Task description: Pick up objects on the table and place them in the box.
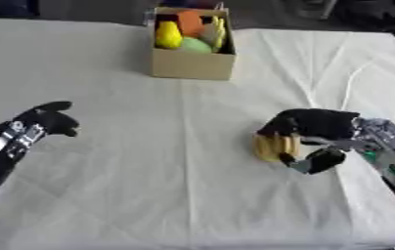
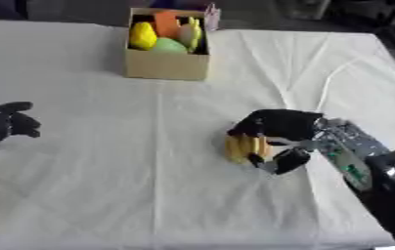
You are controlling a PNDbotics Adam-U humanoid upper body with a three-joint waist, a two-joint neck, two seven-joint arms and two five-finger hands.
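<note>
One tan object (image 1: 274,145) sits inside the right hand (image 1: 314,124), fingers curled around it for lifting. Left hand (image 1: 49,119) idles, fingers loosely curled, empty. The box (image 1: 192,63) lies well beyond both.

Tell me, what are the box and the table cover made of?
The box looks like plain brown cardboard: matte, flat tan walls, open top. The cover seems to be white cloth, going by its creases and fold lines, though thin plastic sheeting cannot be ruled out.
</note>
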